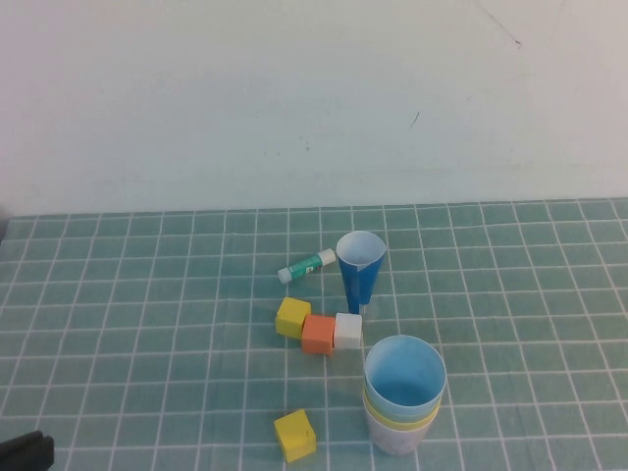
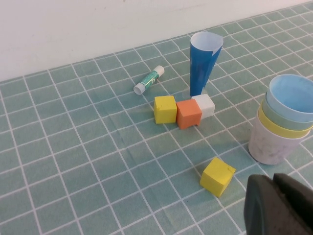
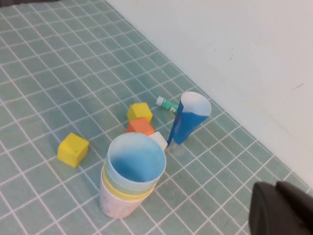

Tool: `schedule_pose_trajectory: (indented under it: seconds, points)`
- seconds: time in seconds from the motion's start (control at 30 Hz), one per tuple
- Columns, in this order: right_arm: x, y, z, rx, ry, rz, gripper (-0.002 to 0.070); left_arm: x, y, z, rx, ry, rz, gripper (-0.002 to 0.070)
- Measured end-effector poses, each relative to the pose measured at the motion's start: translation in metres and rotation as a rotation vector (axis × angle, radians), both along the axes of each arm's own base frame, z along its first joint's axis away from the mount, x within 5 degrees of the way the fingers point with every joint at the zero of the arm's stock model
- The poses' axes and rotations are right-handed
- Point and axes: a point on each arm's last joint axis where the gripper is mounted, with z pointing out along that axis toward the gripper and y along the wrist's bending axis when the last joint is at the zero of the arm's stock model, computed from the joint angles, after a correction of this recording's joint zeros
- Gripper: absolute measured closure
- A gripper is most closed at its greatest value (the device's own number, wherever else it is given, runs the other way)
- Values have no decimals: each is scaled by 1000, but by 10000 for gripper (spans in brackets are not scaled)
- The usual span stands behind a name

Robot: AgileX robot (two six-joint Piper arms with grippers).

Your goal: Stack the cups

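The four cups stand nested in one upright stack [image 1: 402, 397] at the front right of the mat. The light blue cup [image 1: 404, 371] is on top, over the pale green cup [image 2: 279, 116], the yellow cup [image 1: 402, 420] and the pink cup [image 1: 397, 442] at the bottom. The stack also shows in the right wrist view [image 3: 129, 178]. My left gripper [image 2: 273, 177] is shut and empty, raised at the front left, apart from the stack. My right gripper [image 3: 277, 186] is shut and empty, raised to the right of the stack; it is outside the high view.
A narrow dark blue cone cup [image 1: 359, 270] stands behind the stack. A yellow cube [image 1: 292, 317], an orange cube [image 1: 319, 334] and a white cube [image 1: 347, 331] sit in a row beside it. A glue stick [image 1: 306, 265] lies behind them. Another yellow cube [image 1: 295, 436] sits left of the stack.
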Motion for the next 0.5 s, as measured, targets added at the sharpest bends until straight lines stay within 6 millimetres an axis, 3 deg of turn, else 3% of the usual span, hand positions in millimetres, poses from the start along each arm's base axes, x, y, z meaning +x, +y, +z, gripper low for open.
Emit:
schedule_pose_trajectory:
  seconds: [0.23,0.37,0.5]
  points:
    - [-31,-24,-27,72,-142,-72,678,0,0,0,0,0,0,677]
    - [-41,-42,-47,122,-285,-265,678,0,0,0,0,0,0,677]
    - [-46,-56,-72,140,-322,-493,678,1,2,0,-7,7,42,677]
